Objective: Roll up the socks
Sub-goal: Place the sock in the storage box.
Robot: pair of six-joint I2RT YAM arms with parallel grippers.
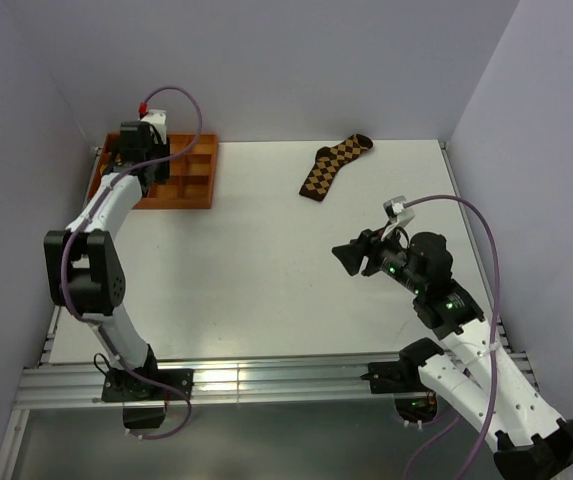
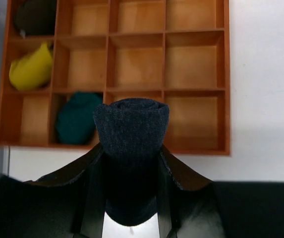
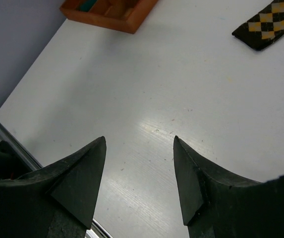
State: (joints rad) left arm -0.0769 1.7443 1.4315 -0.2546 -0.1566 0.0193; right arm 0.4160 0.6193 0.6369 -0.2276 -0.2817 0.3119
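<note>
White table (image 1: 266,280), flat top, two items are seen lying directly on it. Orange compartment tray (image 1: 194,200) is set flat at the far-left corner. Brown-and-orange checked sock (image 1: 334,166) is laid out flat, unrolled, near the far edge, well apart from the tray.
</note>
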